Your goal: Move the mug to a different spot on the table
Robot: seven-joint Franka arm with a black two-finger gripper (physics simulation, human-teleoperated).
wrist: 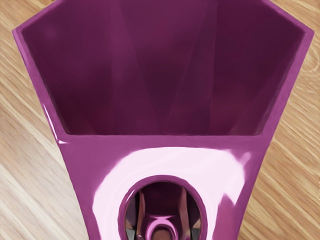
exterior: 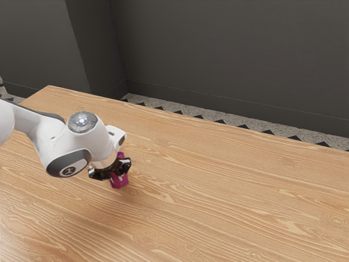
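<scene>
Glossy magenta mug [wrist: 160, 150], angular faceted rim, against pale wood-grain table [exterior: 218, 180].

Place: plain simulated test room
Table: wide wood-grain table [exterior: 229, 185], near
Walls: dark grey walls [exterior: 229, 49], far
Floor: speckled grey floor [exterior: 256, 125], far

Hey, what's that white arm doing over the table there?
A white robot arm has its black gripper down over a small magenta mug on the wooden table. From the hand's camera the mug sits right beneath, open side up. Whether it is gripped yet can't be told.
</scene>
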